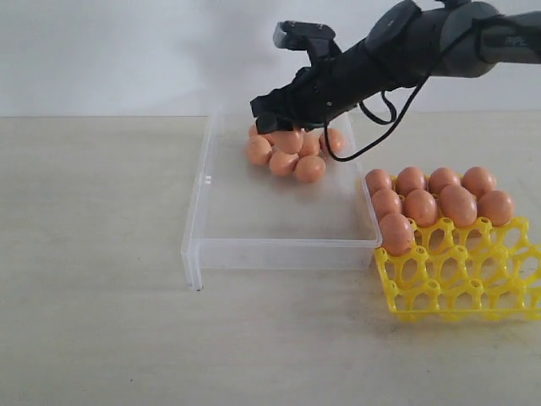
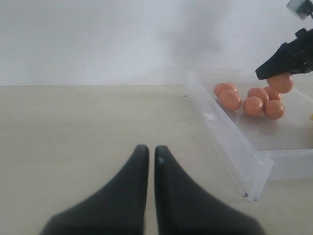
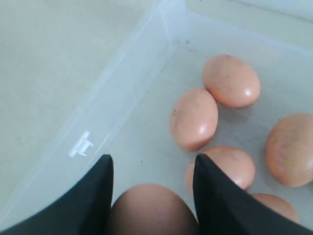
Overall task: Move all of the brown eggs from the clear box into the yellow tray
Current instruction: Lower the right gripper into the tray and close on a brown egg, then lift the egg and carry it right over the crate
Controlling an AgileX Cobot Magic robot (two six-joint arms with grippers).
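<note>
Right claw grasping 1 brown egg in clear box. Next: lifting gently to empty cup in yellow tray. Left claw clenched.

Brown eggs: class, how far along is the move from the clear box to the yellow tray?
Done: nine brown eggs sit in the yellow tray. In hand: the right gripper grips one egg over the clear box. Left: about six more eggs lie in the box.
</note>
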